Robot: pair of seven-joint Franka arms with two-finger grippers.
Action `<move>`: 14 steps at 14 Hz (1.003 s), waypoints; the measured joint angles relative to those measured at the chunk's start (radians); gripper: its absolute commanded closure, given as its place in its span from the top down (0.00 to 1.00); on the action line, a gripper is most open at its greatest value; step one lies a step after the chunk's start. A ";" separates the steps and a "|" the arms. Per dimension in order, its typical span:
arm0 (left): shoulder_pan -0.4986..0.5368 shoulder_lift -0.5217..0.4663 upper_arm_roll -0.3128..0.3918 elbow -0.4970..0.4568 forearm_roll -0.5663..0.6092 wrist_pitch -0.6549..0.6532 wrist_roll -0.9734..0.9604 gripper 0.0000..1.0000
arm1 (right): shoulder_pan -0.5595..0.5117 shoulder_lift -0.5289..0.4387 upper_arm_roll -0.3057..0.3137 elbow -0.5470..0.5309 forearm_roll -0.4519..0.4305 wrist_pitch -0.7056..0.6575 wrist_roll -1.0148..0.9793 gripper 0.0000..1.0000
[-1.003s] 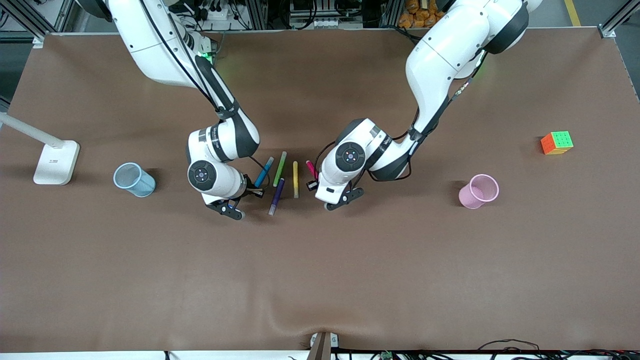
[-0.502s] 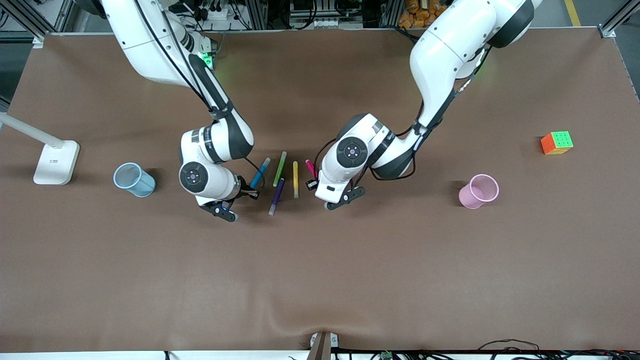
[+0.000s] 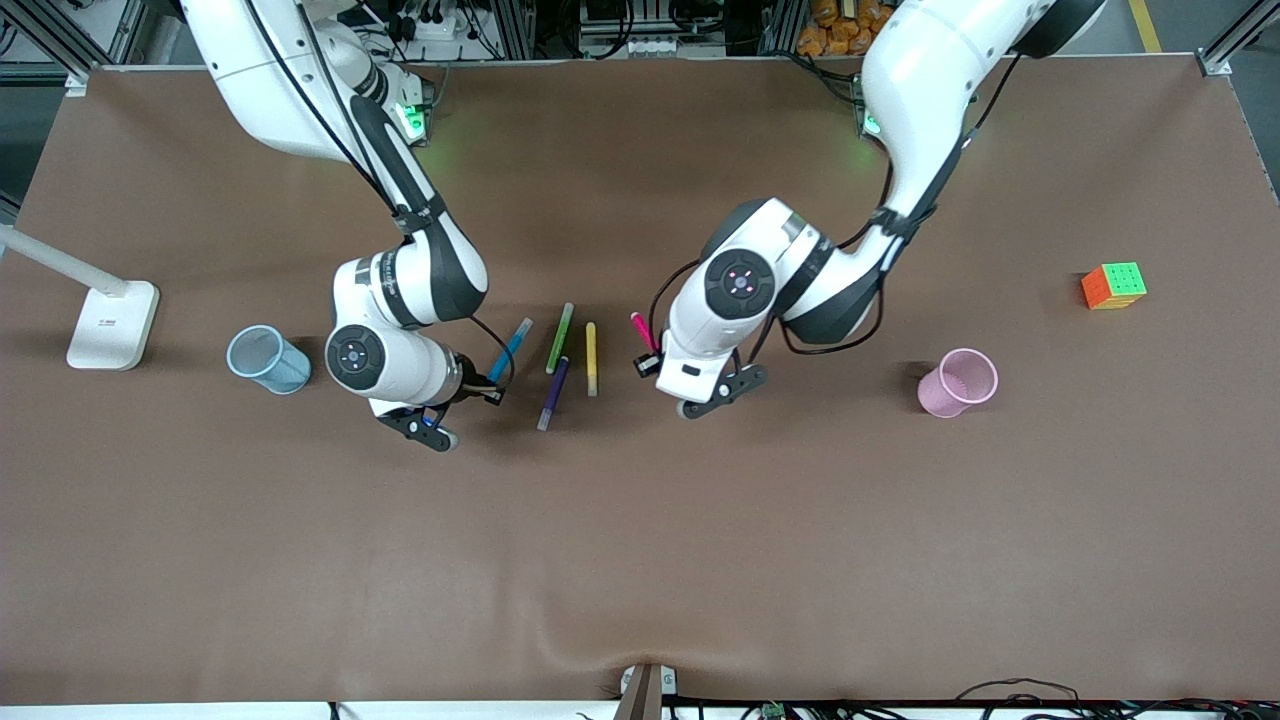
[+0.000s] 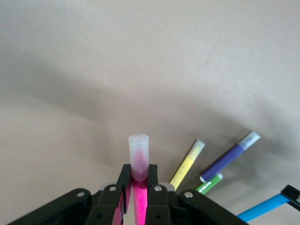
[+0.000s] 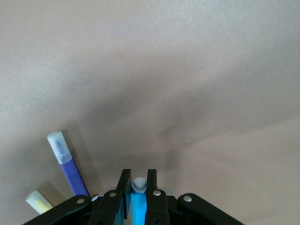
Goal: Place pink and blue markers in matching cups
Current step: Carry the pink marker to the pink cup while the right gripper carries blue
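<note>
Aloft: left gripper (image 4: 136, 191) clamps pink marker (image 4: 138, 159), right gripper (image 5: 137, 190) blue marker (image 5: 138, 199)

text: none legible | green marker (image 4: 209, 186): white print on label, too small to read

White arms (image 3: 300, 80) (black joints, cables)
</note>
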 measured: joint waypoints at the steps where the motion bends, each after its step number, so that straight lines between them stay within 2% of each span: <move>1: 0.007 -0.020 0.000 -0.003 0.000 -0.016 0.000 0.00 | -0.008 -0.009 0.000 0.007 0.000 -0.020 -0.006 0.00; 9: 0.104 -0.190 0.004 -0.018 0.001 -0.200 0.001 0.00 | -0.149 -0.092 -0.015 0.094 -0.001 -0.201 -0.232 0.00; 14: 0.188 -0.292 0.009 -0.024 0.026 -0.251 0.012 0.00 | -0.270 -0.117 -0.018 0.162 -0.005 -0.328 -0.383 0.00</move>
